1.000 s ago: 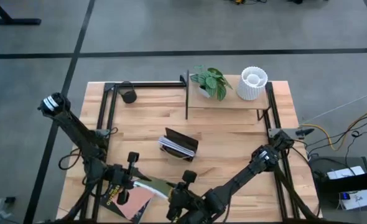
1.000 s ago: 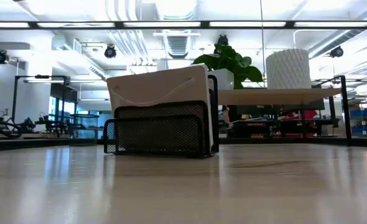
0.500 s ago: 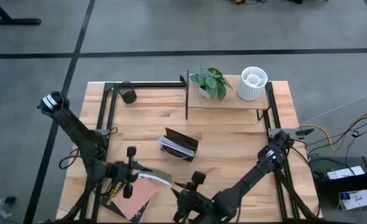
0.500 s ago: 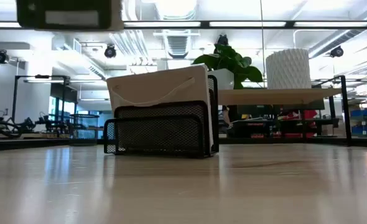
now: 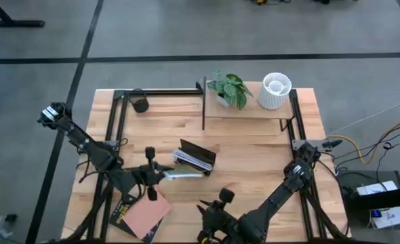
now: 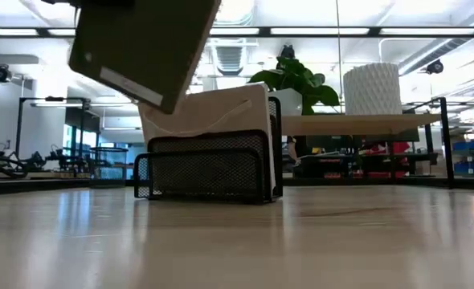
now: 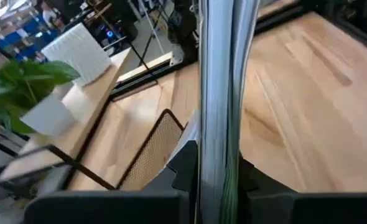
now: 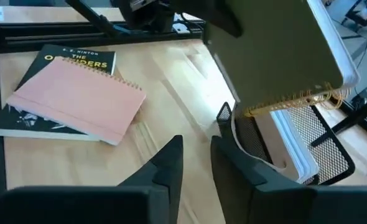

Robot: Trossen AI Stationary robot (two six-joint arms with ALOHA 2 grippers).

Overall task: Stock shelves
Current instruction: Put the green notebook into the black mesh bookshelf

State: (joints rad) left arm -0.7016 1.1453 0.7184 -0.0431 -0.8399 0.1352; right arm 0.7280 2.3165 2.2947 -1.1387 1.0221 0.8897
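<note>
Left gripper (image 5: 161,174): lower left of centre in the high view, fingers pinching an olive-green spiral notebook (image 5: 183,174) by its edge; the notebook is raised off the table and shows edge-on from above. In the low view the same notebook (image 6: 145,50) hangs tilted at upper left, above and in front of the rack. In the left wrist view its page edges (image 7: 216,93) run up the middle of the frame.

Right gripper (image 5: 210,210): bottom centre of the high view, low over the table's near edge; fingers (image 8: 168,163) set slightly apart with nothing between them.

Shelves (image 5: 247,112): black-framed unit with pale board, upper right of centre in the high view, at the table's far edge. On the board: a leafy plant in a white pot (image 5: 228,89) and a white ribbed vase (image 5: 275,91), side by side.

Black mesh rack (image 5: 196,157): centre of the table, holding white and blue-edged items.

Pink spiral notebook (image 5: 142,215): lower left, lying on a black book with yellow lettering (image 5: 124,211).

Small dark cup (image 5: 140,104): upper left of the table.
</note>
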